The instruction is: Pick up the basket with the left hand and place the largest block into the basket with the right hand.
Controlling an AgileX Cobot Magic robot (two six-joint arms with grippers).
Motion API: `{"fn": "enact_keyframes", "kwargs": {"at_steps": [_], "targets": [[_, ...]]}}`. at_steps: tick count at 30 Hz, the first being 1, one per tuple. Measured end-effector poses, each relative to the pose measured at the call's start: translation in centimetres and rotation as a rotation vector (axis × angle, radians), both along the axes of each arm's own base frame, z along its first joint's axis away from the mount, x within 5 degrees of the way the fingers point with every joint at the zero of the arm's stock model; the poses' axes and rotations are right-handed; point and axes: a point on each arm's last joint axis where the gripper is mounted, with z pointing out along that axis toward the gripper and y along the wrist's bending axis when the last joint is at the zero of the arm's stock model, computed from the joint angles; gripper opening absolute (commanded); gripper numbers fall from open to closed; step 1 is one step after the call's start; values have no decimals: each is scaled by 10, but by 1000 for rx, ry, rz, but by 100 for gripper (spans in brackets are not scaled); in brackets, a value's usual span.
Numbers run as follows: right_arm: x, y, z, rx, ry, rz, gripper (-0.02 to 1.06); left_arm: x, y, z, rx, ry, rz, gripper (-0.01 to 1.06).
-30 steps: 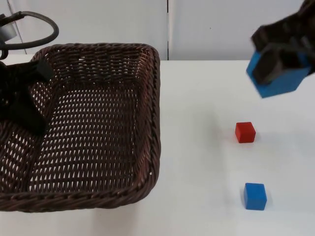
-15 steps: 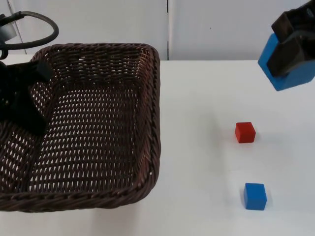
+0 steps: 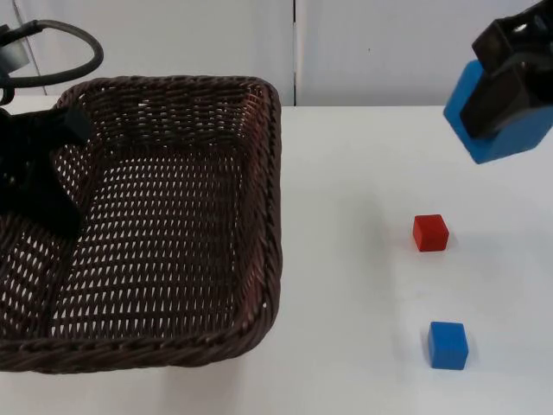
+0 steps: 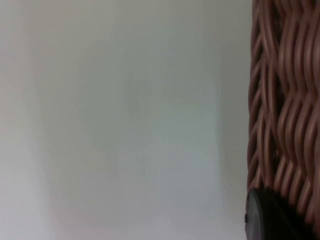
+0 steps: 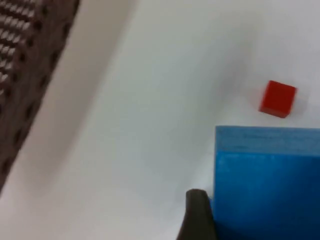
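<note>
The big blue block (image 3: 508, 130) is held up in the air by the right gripper (image 3: 501, 91), and the basket (image 3: 216, 95) is gripped by the left gripper (image 3: 39, 177).

The right gripper's fingers are closed on the big blue block, high above the far right side of the white table (image 3: 346, 216). In the right wrist view, the big block (image 5: 267, 185) is pressed against a black fingertip (image 5: 198, 215), and the red block (image 5: 277, 98) is seen below on the table. The dark brown basket is held at its left wall by the left gripper, whose fingers are closed on it; the woven wall (image 4: 285, 100) is seen close up beside a fingertip (image 4: 267, 217). The small red block (image 3: 430, 233) and the small blue block (image 3: 448, 345) are sitting on the table, apart from each other and well away from the basket.
</note>
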Motion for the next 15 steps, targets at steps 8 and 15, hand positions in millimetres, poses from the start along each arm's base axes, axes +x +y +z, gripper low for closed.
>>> {"fn": "enact_keyframes", "kwargs": {"at_steps": [8, 15], "targets": [[6, 35, 28, 78, -41, 121, 0, 0, 0, 0, -6, 0, 4, 0], [13, 91, 27, 62, -32, 257, 0, 0, 0, 0, -6, 0, 4, 0]]}}
